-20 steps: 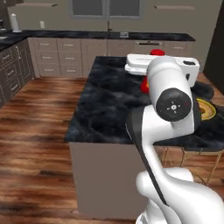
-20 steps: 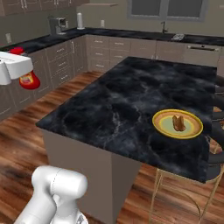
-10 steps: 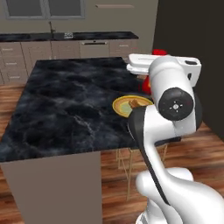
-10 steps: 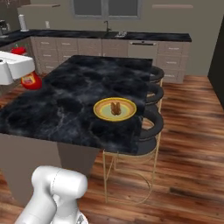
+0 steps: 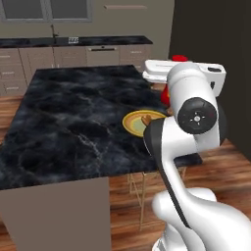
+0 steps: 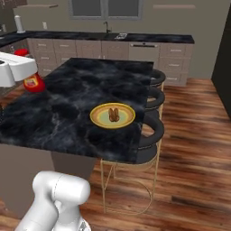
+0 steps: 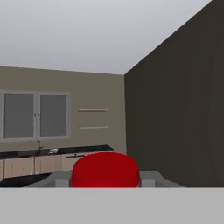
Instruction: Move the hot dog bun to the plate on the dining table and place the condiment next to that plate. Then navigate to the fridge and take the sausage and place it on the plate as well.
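Swung round the table, pincer (image 6: 28, 80) pinching red condiment bottle (image 6: 33, 82), label unreadable

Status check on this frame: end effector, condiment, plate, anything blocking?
End effector shut on red condiment bottle, carried above the counter. Bun sits on yellow plate at the dark dining table's stool side. Nothing visible between bottle and plate.
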